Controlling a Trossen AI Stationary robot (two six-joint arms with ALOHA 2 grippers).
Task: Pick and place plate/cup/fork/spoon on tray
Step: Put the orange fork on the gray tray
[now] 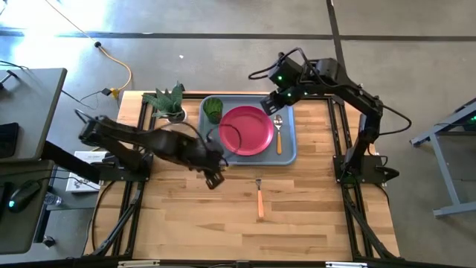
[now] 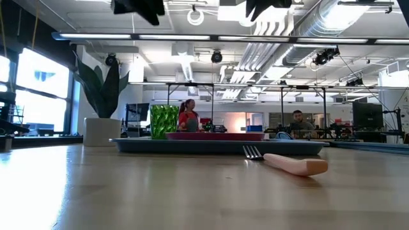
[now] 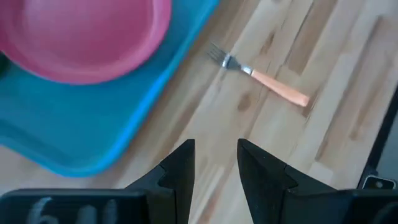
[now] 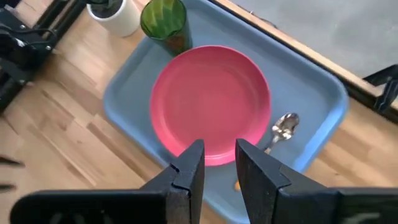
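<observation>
The light blue-grey tray (image 1: 287, 153) lies at the table's far middle. The pink-red plate (image 1: 245, 130) lies on it, with the dark green cup (image 1: 213, 109) upright in its far left corner. The spoon (image 1: 279, 132) lies on the tray to the right of the plate, its bowl toward the far edge. The fork (image 1: 259, 197) lies flat on the bare table nearer than the tray, tines toward it. My left gripper (image 1: 213, 179) hovers by the tray's near left corner, narrowly open and empty; the fork shows ahead of it (image 3: 261, 78). My right gripper (image 1: 274, 104) hovers over the tray's far right part, narrowly open and empty.
A leafy plant in a white pot (image 1: 169, 100) stands just left of the tray's far left corner. Bare wood lies around the fork and toward the near edge. People sit in the room beyond the table.
</observation>
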